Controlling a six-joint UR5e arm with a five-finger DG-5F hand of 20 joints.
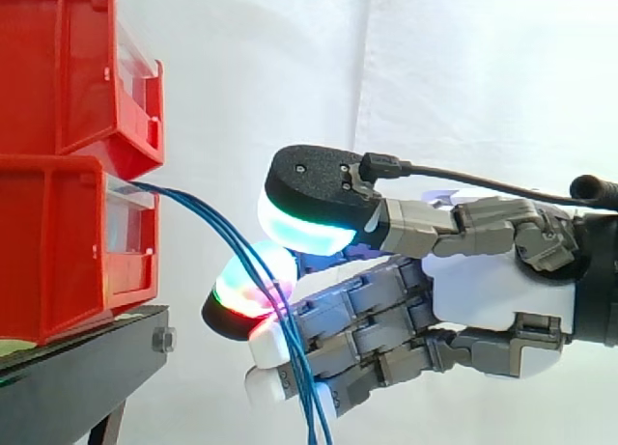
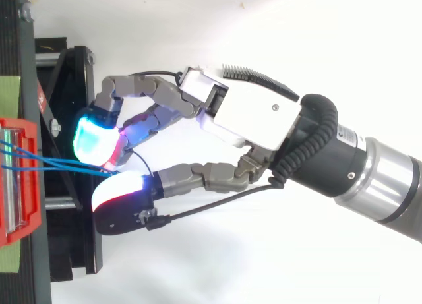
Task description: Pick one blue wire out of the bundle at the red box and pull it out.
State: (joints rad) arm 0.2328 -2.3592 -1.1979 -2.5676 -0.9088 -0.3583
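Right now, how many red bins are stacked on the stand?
2. The upper red bin sits on the lower red bin, at the left on the black stand; the blue wires leave the lower one. Others may be hidden past the picture's edge.

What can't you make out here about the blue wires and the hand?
1. Lower ends of the blue wires: side view, cut off by the bottom edge.
2. Where they start inside the red bin: hidden by its front in the side view, cut by the left edge in the top view.
3. Whether the hand has hold of a wire: the hand itself covers the contact in both views.
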